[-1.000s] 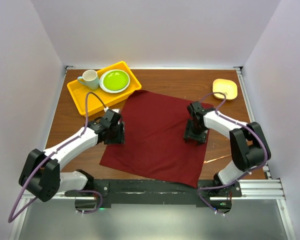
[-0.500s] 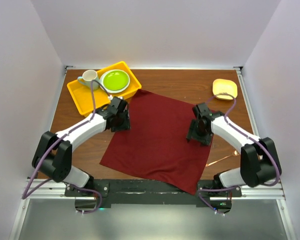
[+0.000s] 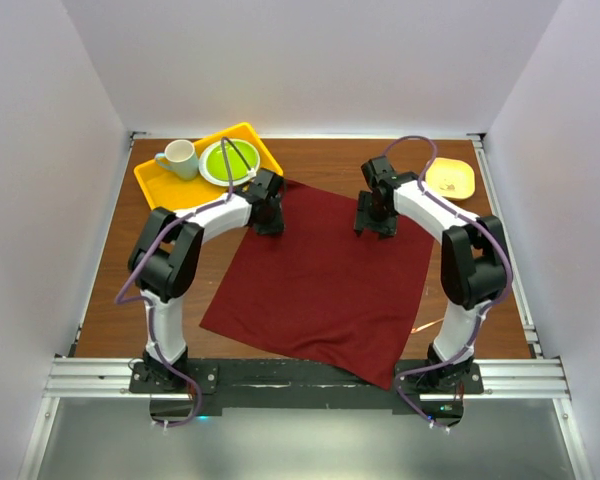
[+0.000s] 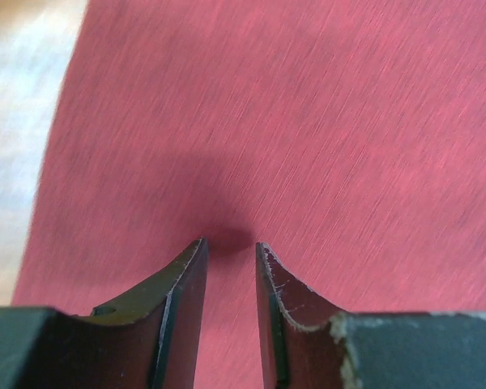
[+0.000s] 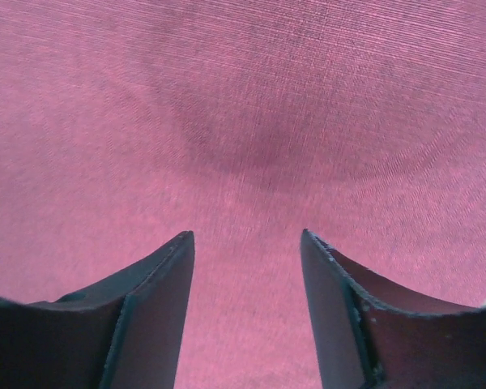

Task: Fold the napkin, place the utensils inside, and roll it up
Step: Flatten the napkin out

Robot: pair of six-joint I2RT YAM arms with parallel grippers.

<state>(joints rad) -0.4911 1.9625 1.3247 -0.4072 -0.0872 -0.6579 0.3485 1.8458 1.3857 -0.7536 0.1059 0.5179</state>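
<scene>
The maroon napkin (image 3: 325, 275) lies spread flat on the wooden table, one corner pointing at the yellow tray. My left gripper (image 3: 270, 222) hovers low over its far-left corner. In the left wrist view the left gripper (image 4: 229, 243) stands open with a narrow gap, and only napkin (image 4: 308, 121) shows between and under the jaws. My right gripper (image 3: 372, 222) hangs over the far-right part of the cloth. The right wrist view shows that gripper (image 5: 247, 235) open wider above bare napkin (image 5: 243, 97). A short copper glint of the fork (image 3: 418, 323) shows at the napkin's near-right edge.
A yellow tray (image 3: 152, 187) at the far left holds a green plate (image 3: 228, 160) and a pale cup (image 3: 180, 158), close behind my left gripper. A small yellow dish (image 3: 450, 178) sits at the far right. White walls enclose the table on three sides.
Both arms have swung away from the napkin's middle sides to its far corners. The left jaws have narrowed. The napkin has stayed flat.
</scene>
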